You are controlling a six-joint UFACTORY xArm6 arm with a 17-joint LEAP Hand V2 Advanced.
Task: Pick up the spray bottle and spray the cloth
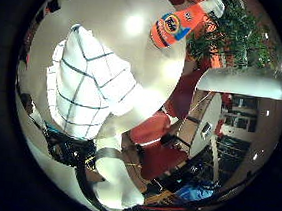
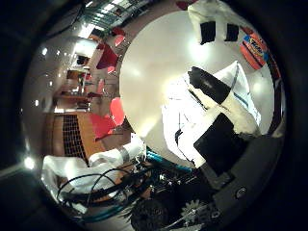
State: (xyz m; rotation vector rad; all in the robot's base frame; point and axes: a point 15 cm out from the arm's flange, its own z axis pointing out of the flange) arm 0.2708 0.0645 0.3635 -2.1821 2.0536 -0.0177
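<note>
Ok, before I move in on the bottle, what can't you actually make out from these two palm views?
- Spray bottle: the nozzle and trigger end is hard to make out at the little finger side view's edge; in the thumb side view only part of it shows.
- Cloth: in the thumb side view the hand's fingers cover much of it.
- Table: its far rim is cut off.

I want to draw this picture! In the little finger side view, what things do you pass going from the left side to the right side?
Cloth with dark grid lines on the round white table → orange spray bottle standing on the table → green plant beyond the table's edge.
</note>
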